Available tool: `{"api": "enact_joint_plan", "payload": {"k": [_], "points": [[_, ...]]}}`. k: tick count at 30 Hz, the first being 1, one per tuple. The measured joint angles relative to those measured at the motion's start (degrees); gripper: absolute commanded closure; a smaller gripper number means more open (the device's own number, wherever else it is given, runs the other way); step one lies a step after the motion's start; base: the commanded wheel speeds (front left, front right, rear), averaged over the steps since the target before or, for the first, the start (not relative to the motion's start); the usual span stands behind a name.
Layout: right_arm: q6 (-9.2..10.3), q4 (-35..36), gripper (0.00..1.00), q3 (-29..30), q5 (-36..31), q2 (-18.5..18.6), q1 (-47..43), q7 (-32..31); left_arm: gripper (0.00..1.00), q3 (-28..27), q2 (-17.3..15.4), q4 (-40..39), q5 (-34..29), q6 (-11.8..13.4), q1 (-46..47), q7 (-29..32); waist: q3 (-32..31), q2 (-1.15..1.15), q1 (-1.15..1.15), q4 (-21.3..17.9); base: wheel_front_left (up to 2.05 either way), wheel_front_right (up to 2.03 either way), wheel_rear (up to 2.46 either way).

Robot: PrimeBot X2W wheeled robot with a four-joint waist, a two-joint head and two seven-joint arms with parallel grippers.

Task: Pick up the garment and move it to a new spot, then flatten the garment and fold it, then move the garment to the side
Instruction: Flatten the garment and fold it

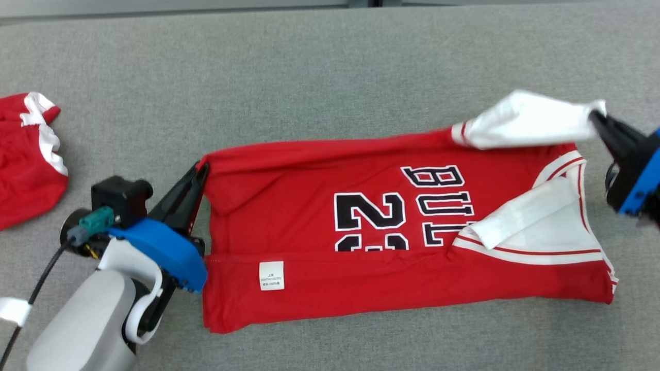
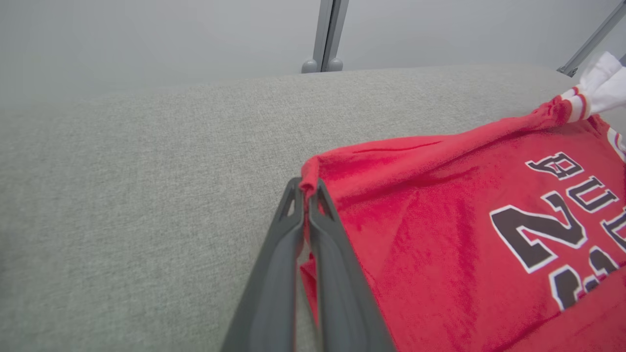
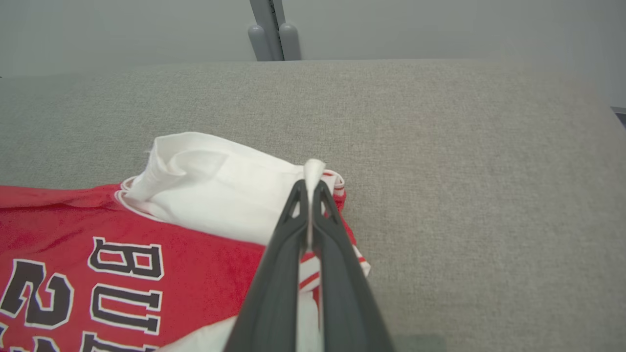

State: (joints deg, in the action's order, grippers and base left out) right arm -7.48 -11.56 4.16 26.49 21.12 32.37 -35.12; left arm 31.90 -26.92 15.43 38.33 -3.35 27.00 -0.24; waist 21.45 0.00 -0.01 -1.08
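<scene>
Red garment lay flat across grey cloth table, near long edge apparently already turned up; L gripper clenched on far hem corner; R gripper clenched on white sleeve. Step: prob. second lengthwise fold; next move needed both grippers opening, fabric released.

- A grey woven bench spans the head view, with its far edge near the top.
- A second red cloth with white trim lies crumpled toward the bench's left side and is cut off by the picture's edge.
- A grey metal post stands upright just behind the bench's far edge, with two rounded feet at its base.
- A slanted grey bar rises beyond the far edge, at the upper right of the left wrist view.
- A plain pale wall stands behind the post.
</scene>
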Motion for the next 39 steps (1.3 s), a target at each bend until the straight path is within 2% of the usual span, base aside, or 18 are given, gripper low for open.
{"api": "enact_joint_plan", "payload": {"k": [9,14,15,16,17,18,19,25,32,39], "points": [[0.0,15.4,1.0,6.2,0.2,-5.2,-16.5,-6.9,1.0,1.5,-2.3,-0.4,-2.3,0.3,-5.3,-3.7,-3.3,0.0,0.0,-1.5,0.0,0.0,0.0],[0.0,20.1,1.0,7.7,-0.7,-8.2,-21.5,-9.5,1.0,2.0,-2.7,-0.1,-2.6,1.3,-7.2,-4.3,-3.9,0.0,0.0,-2.5,0.0,0.0,0.0],[0.0,20.5,0.93,7.9,-0.8,-8.5,-22.2,-9.8,1.0,2.1,-2.7,0.1,-2.7,1.6,-7.6,-4.3,-3.9,0.0,0.0,-2.6,0.0,0.0,0.0],[0.0,20.7,0.0,8.1,-0.9,-8.9,-22.7,-10.1,1.0,2.2,-2.7,0.3,-2.7,1.6,-8.0,-4.2,-4.0,0.0,0.0,-2.8,0.0,0.0,0.0],[0.0,20.8,0.0,8.2,-1.2,-9.3,-23.2,-10.4,0.86,2.2,-2.6,0.5,-2.4,1.5,-8.4,-4.2,-4.0,0.0,0.0,-2.8,0.0,0.0,0.0],[0.0,20.8,0.0,8.3,-1.6,-9.7,-23.6,-10.5,0.23,2.2,-2.5,0.6,-2.2,1.8,-8.7,-4.2,-4.1,0.0,0.0,-2.9,0.0,0.0,0.0],[0.0,20.8,0.0,8.4,-2.1,-9.8,-23.9,-10.5,0.0,2.3,-2.3,0.6,-2.2,2.0,-9.0,-4.4,-4.2,0.0,0.0,-2.9,0.0,0.0,0.0],[0.0,21.2,0.0,10.0,-3.3,-10.2,-24.6,-10.6,0.0,1.8,-1.5,-1.2,-2.1,5.4,-11.7,-5.8,-5.8,0.0,0.0,-2.1,0.0,0.0,0.0],[0.0,20.7,0.0,14.2,-7.1,-11.8,-23.0,-12.0,0.0,-3.3,0.2,-2.2,-0.4,7.7,-13.0,-12.8,-7.2,0.0,0.0,-0.6,0.0,0.0,0.0],[0.0,12.6,0.0,17.2,-13.9,-15.0,-19.1,-11.6,0.0,-8.1,4.3,-0.7,-0.3,7.0,-11.2,-14.6,-7.5,0.0,0.01,1.0,0.0,0.0,0.0]]}}
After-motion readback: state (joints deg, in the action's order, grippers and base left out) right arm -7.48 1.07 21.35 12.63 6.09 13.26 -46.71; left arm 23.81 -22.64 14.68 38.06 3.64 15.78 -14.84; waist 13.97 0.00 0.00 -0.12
